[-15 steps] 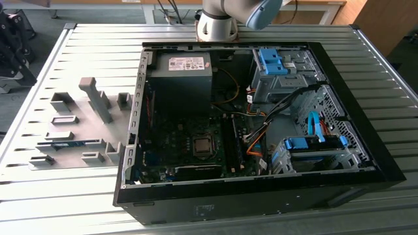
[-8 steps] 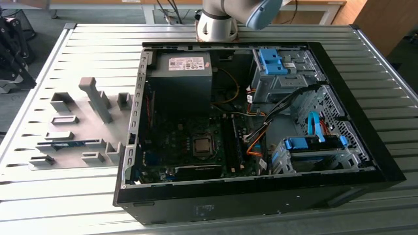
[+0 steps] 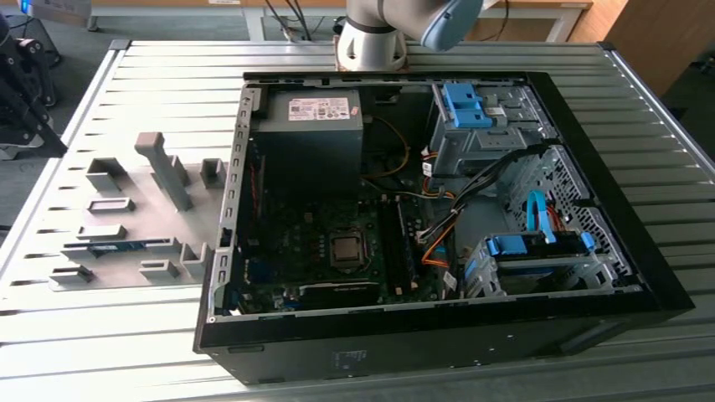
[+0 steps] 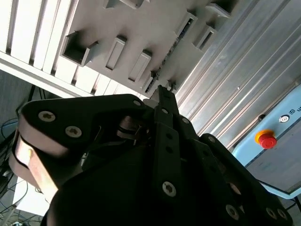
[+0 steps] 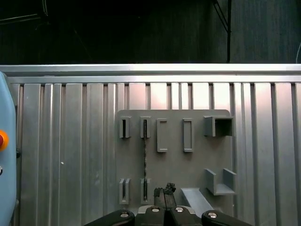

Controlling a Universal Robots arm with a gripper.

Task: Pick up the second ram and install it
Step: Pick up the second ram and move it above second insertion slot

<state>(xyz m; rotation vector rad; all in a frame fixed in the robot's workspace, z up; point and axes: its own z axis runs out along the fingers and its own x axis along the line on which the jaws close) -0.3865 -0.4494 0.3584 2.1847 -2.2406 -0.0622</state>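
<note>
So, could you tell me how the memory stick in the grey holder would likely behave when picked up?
The memory stick is a thin flat board, so probably stiff and light. Standing on edge in the grey holder, it may tip sideways.

Nothing can be read for certain. The white rectangular sticker (image 3: 318, 109) on the grey metal power supply box (image 3: 304, 146), far from the end effector (image 5: 164, 190), carries print too small to make out. Off to one side of the end effector, a small round symbol (image 4: 284, 119) with cut-off letters sits near the red round button (image 4: 266, 139) on the pale blue panel (image 4: 277, 160).
</note>
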